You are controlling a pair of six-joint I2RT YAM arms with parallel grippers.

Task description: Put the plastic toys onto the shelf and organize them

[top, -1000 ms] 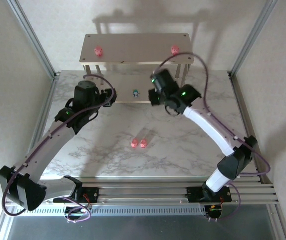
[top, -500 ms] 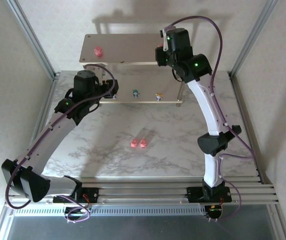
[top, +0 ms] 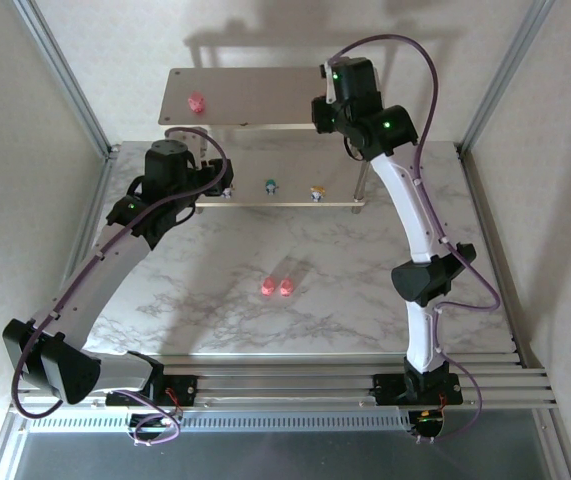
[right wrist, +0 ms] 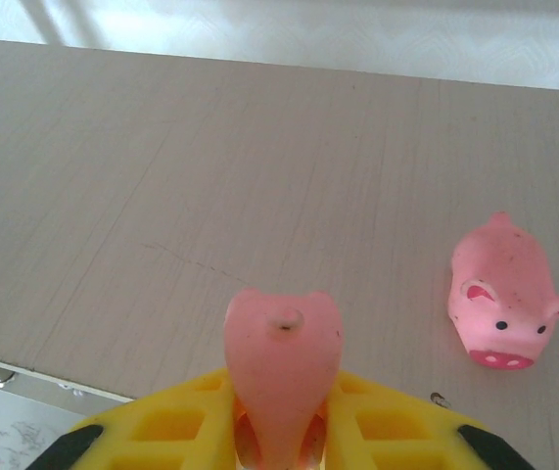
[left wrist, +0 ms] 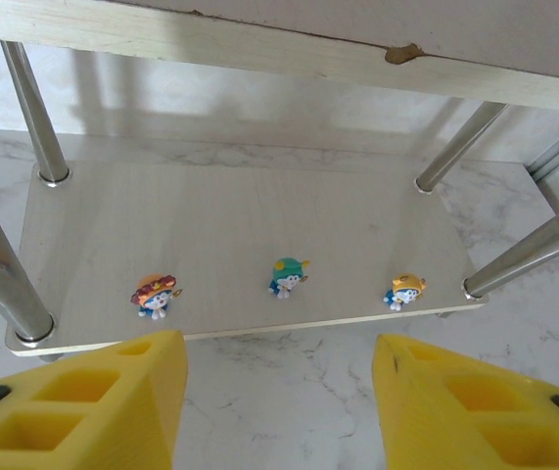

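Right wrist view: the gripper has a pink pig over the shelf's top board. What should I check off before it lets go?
1. Grip: right gripper shut on the held pig: ok.
2. Landing spot: bare top board lies beyond the pig: ok.
3. Clearance: the neighbouring pig lies to the right in the wrist view, apart from the held one: ok.
4. Held pig resting on the board: cannot tell.
5. Left gripper open, empty, facing the lower board, away from the drop: ok.
6. All toys shelved: two loose pigs lie on the table: not ok.
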